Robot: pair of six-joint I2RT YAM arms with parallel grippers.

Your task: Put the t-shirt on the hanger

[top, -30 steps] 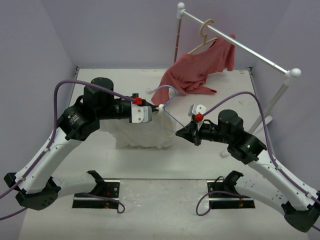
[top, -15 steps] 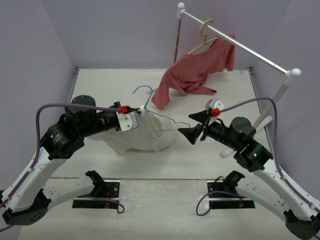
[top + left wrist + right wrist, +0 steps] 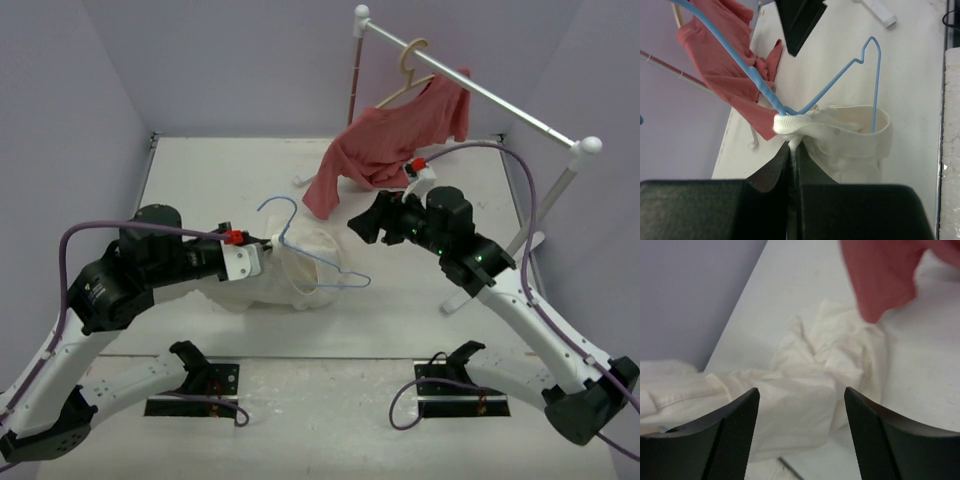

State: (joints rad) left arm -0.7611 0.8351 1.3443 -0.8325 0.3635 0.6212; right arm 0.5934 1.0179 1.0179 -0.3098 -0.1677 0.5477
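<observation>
1. Left gripper (image 3: 266,244) clenched on the ribbed collar of the cream-white wrinkled cotton t-shirt (image 3: 255,288), right at the neck junction of the thin light-blue wire hanger (image 3: 330,267). Probably pinned there so cloth and wire move as one. Cannot tell whether the wire itself sits inside the pinch.
2. T-shirt bunched on the white table (image 3: 190,170) in front of the left arm, collar raised off the heap and gaping toward the right arm. Likely lifted to keep the neck hole open.
3. In the left wrist view, one hanger (image 3: 832,85) shoulder drops into the collar opening of the t-shirt (image 3: 850,137). In the top view, the far corner pokes out past the cloth. Judged partly threaded, not seated.
4. Right gripper (image 3: 362,228) released, wide apart, nothing held. Hovers between the t-shirt and the salmon-red shirt (image 3: 390,150) hanging from the white rail (image 3: 500,100). Own camera looks down on cream folds (image 3: 805,390) between its fingers (image 3: 735,432).
5. Likely next: right side to pull cloth over the exposed corner.
6. Risk: thin wire twisting in a single pinch, or red hem snagged nearby.
</observation>
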